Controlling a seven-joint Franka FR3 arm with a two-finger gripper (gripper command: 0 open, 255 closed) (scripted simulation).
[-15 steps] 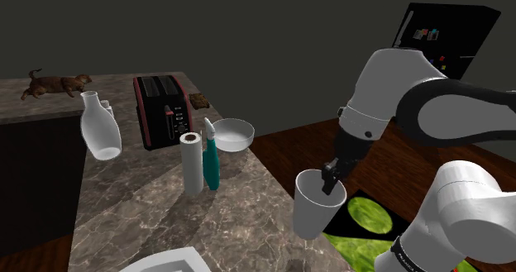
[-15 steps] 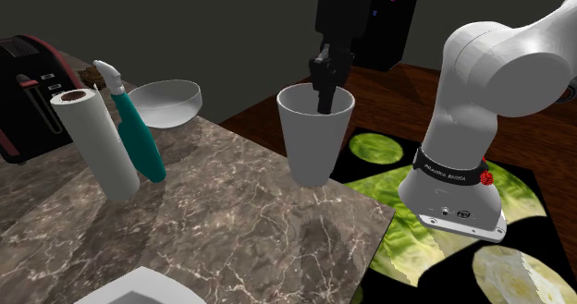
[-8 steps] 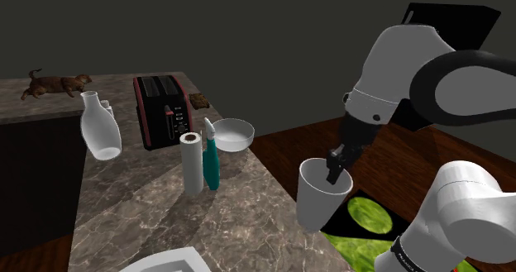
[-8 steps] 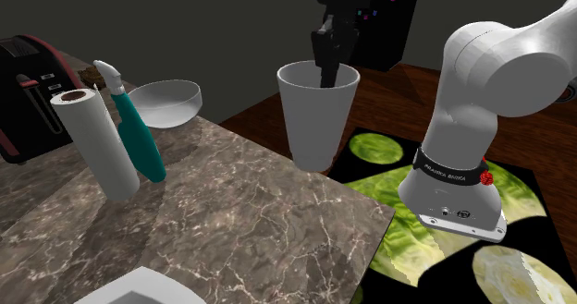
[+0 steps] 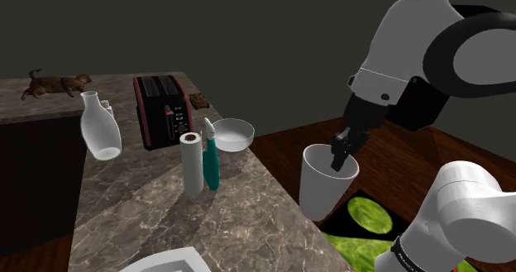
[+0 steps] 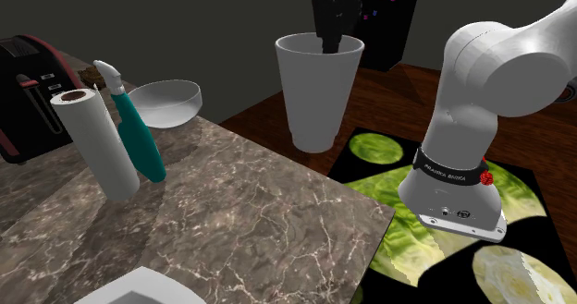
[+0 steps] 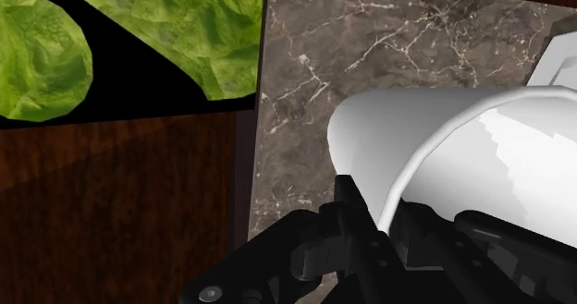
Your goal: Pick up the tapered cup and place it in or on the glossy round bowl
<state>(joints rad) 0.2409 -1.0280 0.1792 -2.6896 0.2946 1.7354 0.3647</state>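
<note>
Jaws were clamped on the rim of the cup (image 5: pixel 327 184), one finger inside the wall and one outside, as the wrist view showed most plainly; the cup hung clear of every surface, close to upright, at the near edge of the counter (image 5: pixel 157 217), with marble, wood floor and a green-patterned mat (image 5: pixel 369 215) all below it; over the last second it had climbed steadily, from about level with the counter top to well above it, and had drifted a little toward the shoulder view's right; I judged that the pick was done and the lift nearly so, though the cup's base still looked lower than the tops of things standing on the counter; the carry had not begun, for the bowl (image 5: pixel 234 134) sat well apart, farther along the counter beside the toaster (image 5: pixel 160 111), with the paper roll (image 5: pixel 192 164) and a teal bottle (image 5: pixel 211 158) standing off to the left; the next move, as I read it, called for a sweep toward the shoulder view's upper left, then a descent over the bowl; the arm's forearm had swung higher, and now came down steeply from the shoulder view's upper right, the hand pointing down into the cup's mouth at a slight slant.
</note>
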